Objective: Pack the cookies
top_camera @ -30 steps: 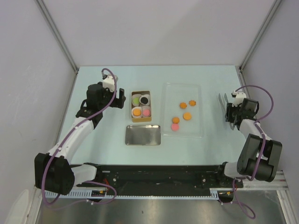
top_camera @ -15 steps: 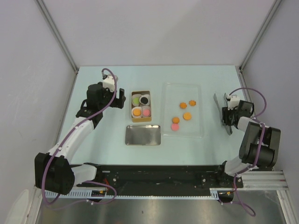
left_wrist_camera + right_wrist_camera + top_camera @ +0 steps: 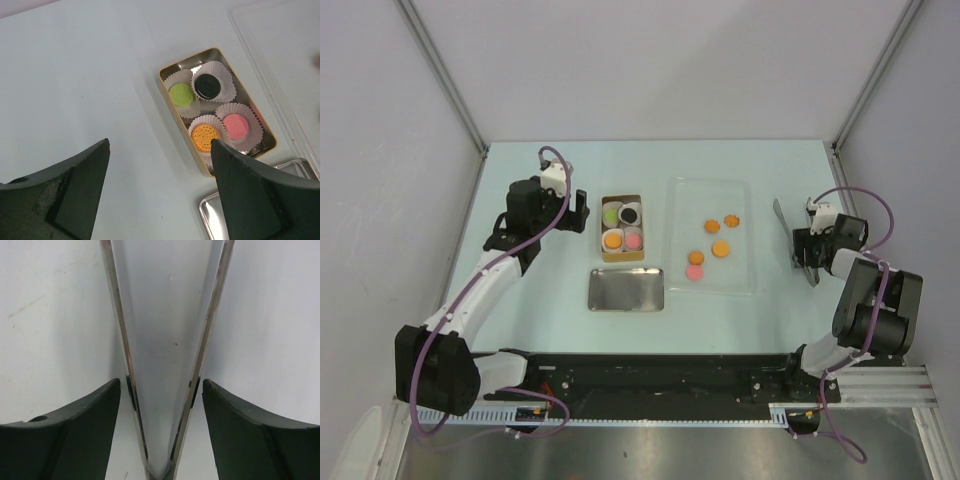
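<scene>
Four cookies sit in white paper cups inside the gold box [image 3: 622,202]: green [image 3: 181,94], black [image 3: 207,85], orange [image 3: 205,137] and pink [image 3: 235,125]. More loose cookies, orange [image 3: 719,249] and pink [image 3: 694,271], lie on the clear tray [image 3: 740,200]. My left gripper [image 3: 578,212] hovers open just left of the box, nothing between its fingers. My right gripper [image 3: 804,248] is at the table's right side, open astride metal tongs [image 3: 117,315] that lie on the table. A thin gap shows between each finger and the tong arm beside it.
A flat metal lid [image 3: 626,289] lies in front of the box. Enclosure walls stand close on the left, right and back. The right arm's purple cable [image 3: 865,190] loops above its wrist.
My right gripper has opened and moved down slightly. The tongs it held squeezed have spread apart and now rest on the table. The left arm has not moved.
</scene>
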Controlling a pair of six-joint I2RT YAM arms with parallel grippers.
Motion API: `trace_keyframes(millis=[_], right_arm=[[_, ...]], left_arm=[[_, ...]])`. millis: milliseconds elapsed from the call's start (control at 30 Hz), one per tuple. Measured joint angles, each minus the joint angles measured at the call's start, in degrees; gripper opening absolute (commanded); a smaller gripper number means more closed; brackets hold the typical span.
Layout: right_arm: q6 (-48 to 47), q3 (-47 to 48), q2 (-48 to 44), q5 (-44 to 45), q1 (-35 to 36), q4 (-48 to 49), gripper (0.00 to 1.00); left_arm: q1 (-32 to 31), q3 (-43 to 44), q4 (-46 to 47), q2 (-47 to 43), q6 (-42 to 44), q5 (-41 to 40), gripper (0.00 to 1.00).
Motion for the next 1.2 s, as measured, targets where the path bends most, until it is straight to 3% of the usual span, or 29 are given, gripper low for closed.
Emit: trace_keyframes(millis=[267,567,667,767,967,1200], right_arm=[[0.57,1.84,-6.32,-2.40,-0.09,-6.64,0.80],[1.75,6.27,-22.23,-3.96,4.74,-13.53,0.89],[1.92,8.39,-25.73,-3.85,10.69,-16.04,0.89],[2.25,11.72,-26.14,-3.50,22.43,-19.93,0.84],[4.70,14.64,-19.45,-1.86,41.51,-22.05,0.78],[6.97,14.64,-13.14,0.44,55.10,-23.28,0.75]], left_arm=[[0.00,0.00,0.00,0.00,0.07,0.00,0.87],[0.00,0.00,-0.04,0.00,1.11,0.09,0.86],[0.00,-0.37,-0.13,-0.11,2.62,0.48,0.86],[0.00,-2.54,-1.75,-1.62,5.20,1.90,0.87],[0.02,-3.89,-6.67,-3.82,9.88,6.49,0.88],[0.00,-5.75,-11.41,-3.78,14.16,9.66,0.96]])
